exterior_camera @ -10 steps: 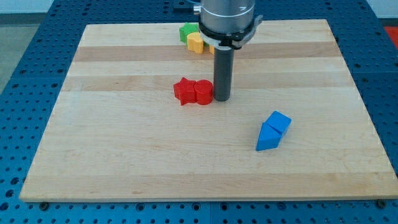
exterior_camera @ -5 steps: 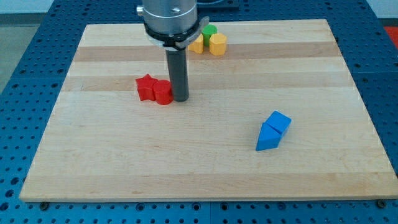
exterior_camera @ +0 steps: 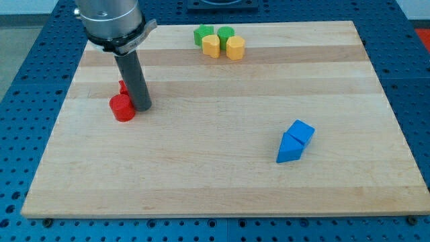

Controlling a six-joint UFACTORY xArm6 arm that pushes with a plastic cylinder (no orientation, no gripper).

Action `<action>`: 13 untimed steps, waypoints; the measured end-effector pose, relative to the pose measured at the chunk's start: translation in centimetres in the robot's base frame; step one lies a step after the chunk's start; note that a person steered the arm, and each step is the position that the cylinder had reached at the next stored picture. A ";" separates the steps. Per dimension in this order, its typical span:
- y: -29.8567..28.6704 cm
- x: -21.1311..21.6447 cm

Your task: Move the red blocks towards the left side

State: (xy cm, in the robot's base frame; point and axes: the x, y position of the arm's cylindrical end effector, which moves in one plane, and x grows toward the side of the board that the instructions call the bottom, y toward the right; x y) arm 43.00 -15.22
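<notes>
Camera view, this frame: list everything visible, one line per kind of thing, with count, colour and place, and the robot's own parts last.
red blocks: two, red, near the board's left edge; one round, in front; the other mostly hidden behind the rod, shape unclear.
green blocks: two, green, the view's top centre.
yellow blocks: two, yellow, just in front of the green pair.
blue blocks: two, blue, touching, right of centre toward the view's bottom.
wooden board: one, light wood, on a blue perforated table.
my tip: one dark rod, end against the round red block's right side.
</notes>
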 end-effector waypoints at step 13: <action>3.1 -1.6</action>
State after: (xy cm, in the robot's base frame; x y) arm 41.39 -12.16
